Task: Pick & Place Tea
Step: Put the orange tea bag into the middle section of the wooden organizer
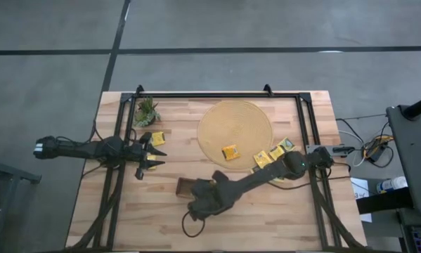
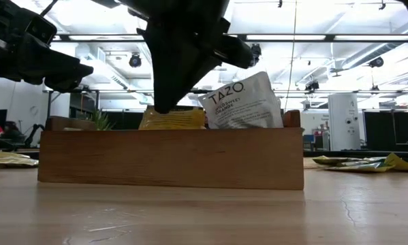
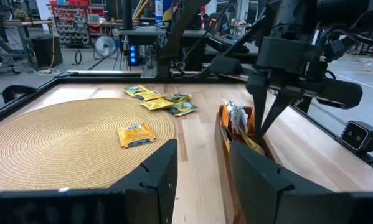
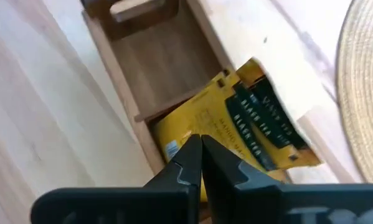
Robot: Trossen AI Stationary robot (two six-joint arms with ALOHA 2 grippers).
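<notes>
Right gripper (image 4: pixel 200 163) jaws closed; left gripper (image 1: pixel 151 154) jaws parted.

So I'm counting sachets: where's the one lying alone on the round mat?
High view: the orange sachet lies on the round mat's lower part, just below centre.

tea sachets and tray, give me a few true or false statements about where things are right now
1. One yellow sachet lies on the round mat. True.
2. The right end effector is over the wooden tray, fingers together on a yellow sachet. True.
3. The tray is empty. False: a white-and-orange sachet and a yellow one stand in it.
4. The left end effector is gripping the plant. False: it is open, apart from the plant.
5. Several sachets lie off the mat's edge. True.
</notes>
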